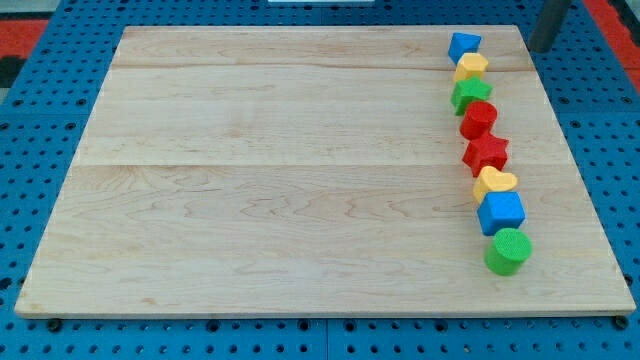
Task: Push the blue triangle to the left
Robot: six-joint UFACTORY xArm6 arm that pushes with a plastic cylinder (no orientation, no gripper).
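Note:
The blue triangle (463, 45) lies at the top right of the wooden board (280, 180), at the head of a column of blocks. Below it come a yellow block (471, 67), a green block (470, 94), a red block (478, 119), a red star (486, 153), a yellow heart (494, 183), a blue cube (501, 212) and a green cylinder (508, 250). My dark rod enters at the view's top right; my tip (537, 48) sits at the board's top right corner, to the right of the blue triangle and apart from it.
The board rests on a blue pegboard surface (40, 150). A red area (25, 35) shows at the view's top left and top right corners.

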